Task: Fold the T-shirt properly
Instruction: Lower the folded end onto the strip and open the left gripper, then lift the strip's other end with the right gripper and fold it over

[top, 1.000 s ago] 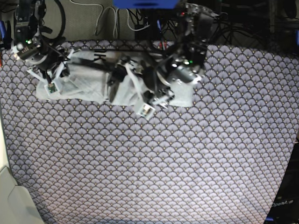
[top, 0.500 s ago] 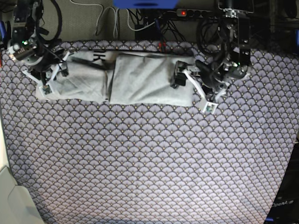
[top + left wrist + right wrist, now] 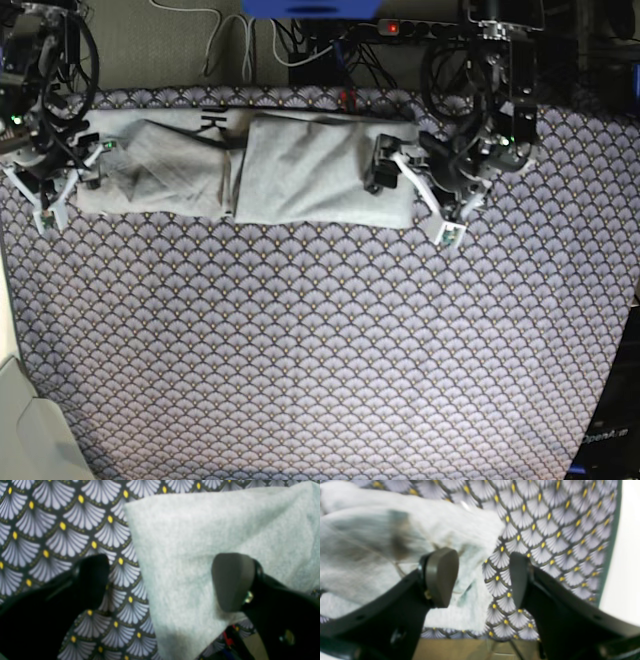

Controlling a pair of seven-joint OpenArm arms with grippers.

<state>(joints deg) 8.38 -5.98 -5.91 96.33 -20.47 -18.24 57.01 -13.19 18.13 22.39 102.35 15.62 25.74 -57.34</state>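
The light grey T-shirt [image 3: 290, 170] lies as a long folded strip across the far side of the fan-patterned tablecloth [image 3: 320, 350], with a bit of black lettering [image 3: 212, 118] showing at its back edge. My left gripper [image 3: 412, 200] is open at the strip's right end. In the left wrist view [image 3: 162, 582] one finger [image 3: 232, 580] is over the shirt's corner [image 3: 190, 542] and the other over the cloth. My right gripper [image 3: 70, 185] is open at the strip's left end. In the right wrist view [image 3: 481, 580] one finger [image 3: 442, 577] is over the shirt's edge [image 3: 395, 542].
Cables and a power strip [image 3: 400, 28] lie behind the table's far edge. A pale object [image 3: 25, 430] sits at the near left corner. The table's side edge [image 3: 610, 555] runs close beside my right gripper.
My left arm swung from the shirt's middle to its right end, leaving that half flat. My right gripper slid left off the shirt's left end.
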